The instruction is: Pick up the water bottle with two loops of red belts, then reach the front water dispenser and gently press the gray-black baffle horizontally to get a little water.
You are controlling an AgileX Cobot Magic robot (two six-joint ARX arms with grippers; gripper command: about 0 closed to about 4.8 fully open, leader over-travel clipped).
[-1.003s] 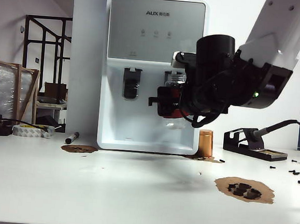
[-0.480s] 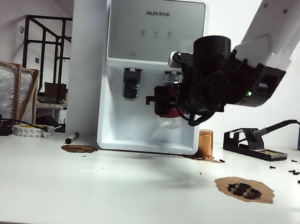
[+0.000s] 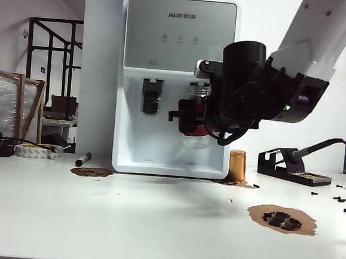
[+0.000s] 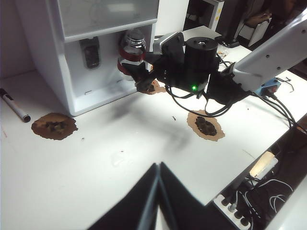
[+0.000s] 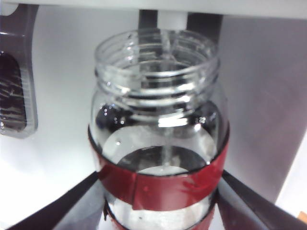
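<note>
My right gripper (image 3: 192, 118) is shut on the water bottle (image 3: 201, 96), a clear jar with dark-red bands (image 5: 163, 184). It holds the jar upright inside the right tap bay of the white water dispenser (image 3: 180, 40). In the right wrist view a thin stream of water falls from the white tap (image 5: 170, 19) into the jar's mouth (image 5: 156, 52). The gray-black baffle (image 5: 204, 23) shows as dark pieces right behind the mouth; whether they touch I cannot tell. My left gripper (image 4: 158, 166) hangs shut over the bare table, well back from the dispenser (image 4: 105, 14), and holds nothing.
The matching left-hand paddle (image 3: 151, 96) sits beside the bay. A copper cylinder (image 3: 236, 166) stands by the dispenser's right corner, with a soldering stand (image 3: 290, 164) further right. A marker (image 3: 83, 158), a tape roll (image 3: 36, 150), brown patches (image 3: 281, 219) and loose screws (image 3: 341, 200) lie on the table.
My right gripper and the bottle edged slightly left a second ago, then stayed still.
</note>
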